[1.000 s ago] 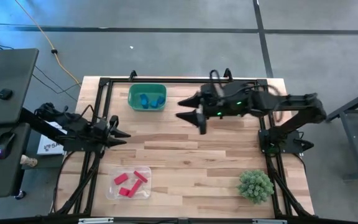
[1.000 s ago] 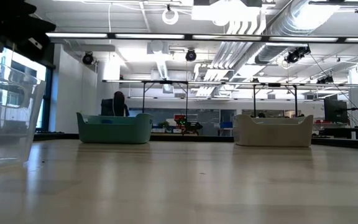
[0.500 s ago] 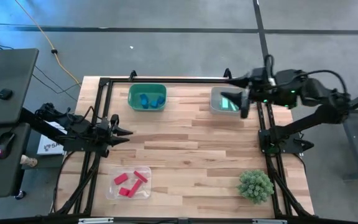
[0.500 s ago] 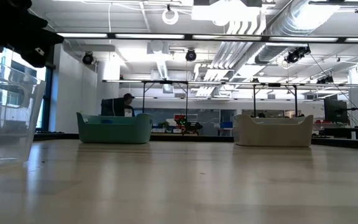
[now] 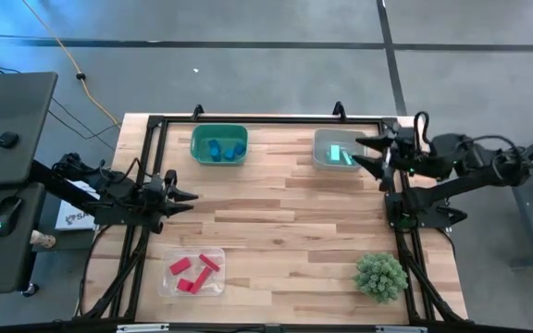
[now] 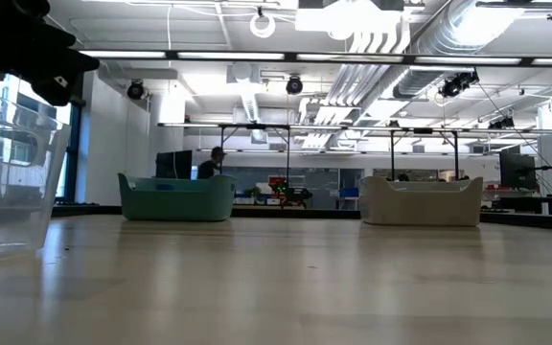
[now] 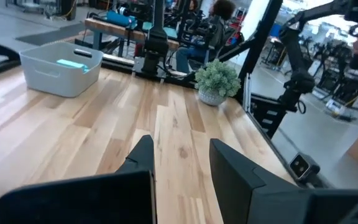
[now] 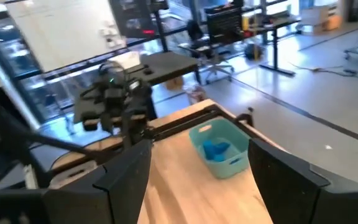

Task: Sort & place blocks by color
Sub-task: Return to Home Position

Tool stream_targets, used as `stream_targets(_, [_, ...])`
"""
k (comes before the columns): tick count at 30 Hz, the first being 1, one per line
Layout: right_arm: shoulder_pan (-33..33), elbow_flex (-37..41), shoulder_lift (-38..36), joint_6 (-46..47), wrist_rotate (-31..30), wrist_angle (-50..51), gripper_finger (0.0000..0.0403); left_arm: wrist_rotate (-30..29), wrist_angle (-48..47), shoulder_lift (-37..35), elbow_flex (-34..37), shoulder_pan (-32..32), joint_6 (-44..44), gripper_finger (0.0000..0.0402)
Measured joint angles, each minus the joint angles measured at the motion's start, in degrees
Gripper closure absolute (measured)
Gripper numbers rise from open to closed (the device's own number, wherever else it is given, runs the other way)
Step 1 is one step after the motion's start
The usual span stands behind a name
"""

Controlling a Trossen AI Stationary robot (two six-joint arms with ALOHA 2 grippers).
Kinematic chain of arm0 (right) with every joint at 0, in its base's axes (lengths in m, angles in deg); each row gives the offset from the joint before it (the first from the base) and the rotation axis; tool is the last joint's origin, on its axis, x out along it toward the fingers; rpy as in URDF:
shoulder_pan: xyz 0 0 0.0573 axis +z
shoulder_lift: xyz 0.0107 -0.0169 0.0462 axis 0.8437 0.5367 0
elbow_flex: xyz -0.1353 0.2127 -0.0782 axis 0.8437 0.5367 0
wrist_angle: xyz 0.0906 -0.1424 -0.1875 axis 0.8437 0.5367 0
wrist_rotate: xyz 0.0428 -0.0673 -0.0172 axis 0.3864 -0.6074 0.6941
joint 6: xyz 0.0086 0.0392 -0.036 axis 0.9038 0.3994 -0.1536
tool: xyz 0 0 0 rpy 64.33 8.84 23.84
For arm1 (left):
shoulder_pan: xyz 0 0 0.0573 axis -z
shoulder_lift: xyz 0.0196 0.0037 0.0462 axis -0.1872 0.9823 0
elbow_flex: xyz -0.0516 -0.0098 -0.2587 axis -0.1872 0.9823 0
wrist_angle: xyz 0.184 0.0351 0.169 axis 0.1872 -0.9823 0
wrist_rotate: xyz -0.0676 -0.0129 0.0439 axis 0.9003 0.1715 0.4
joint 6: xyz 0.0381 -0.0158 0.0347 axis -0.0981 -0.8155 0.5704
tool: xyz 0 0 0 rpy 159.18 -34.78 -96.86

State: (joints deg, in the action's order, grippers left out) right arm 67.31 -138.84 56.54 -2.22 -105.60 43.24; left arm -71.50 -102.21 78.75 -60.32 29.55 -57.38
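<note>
Right gripper (image 5: 366, 153) back, high above table

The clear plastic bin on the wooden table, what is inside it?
Several small red blocks lie in the clear plastic bin. Nothing else shows; whether any block covers another cannot be told.

— What carries it all?
— A pale plank table (image 5: 285, 222) with a dark frame.
— What stands near the left gripper's (image 5: 187, 198) jaws?
— A green bin (image 5: 218, 145) to one side of them and a transparent bin (image 5: 195, 271) to the other, both clear of the tips.
— And by the right gripper (image 5: 361, 153)?
— Seen from above, its spread jaws overlap the grey bin's (image 5: 327, 153) rim. A spiky green plant ball (image 5: 380, 276) sits well apart from them.
</note>
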Motion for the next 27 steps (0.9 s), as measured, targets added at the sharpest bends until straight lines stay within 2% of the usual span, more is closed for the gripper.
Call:
stream_targets(12, [0.05,24.23,-21.47,2.74,2.51,-2.66,0.0144,0.02,0.02,0.00,-0.02,0.00,1.49,0.0330])
stream_targets(24, [0.05,38.88,-38.52,4.21,2.64,-3.13,0.0144,0.04,0.02,0.00,-0.02,0.00,1.49,0.0330])
stream_targets(27, [0.03,40.30,-39.08,4.14,3.08,-3.83,0.0144,0.02,0.04,0.00,-0.02,0.00,1.49,0.0330])
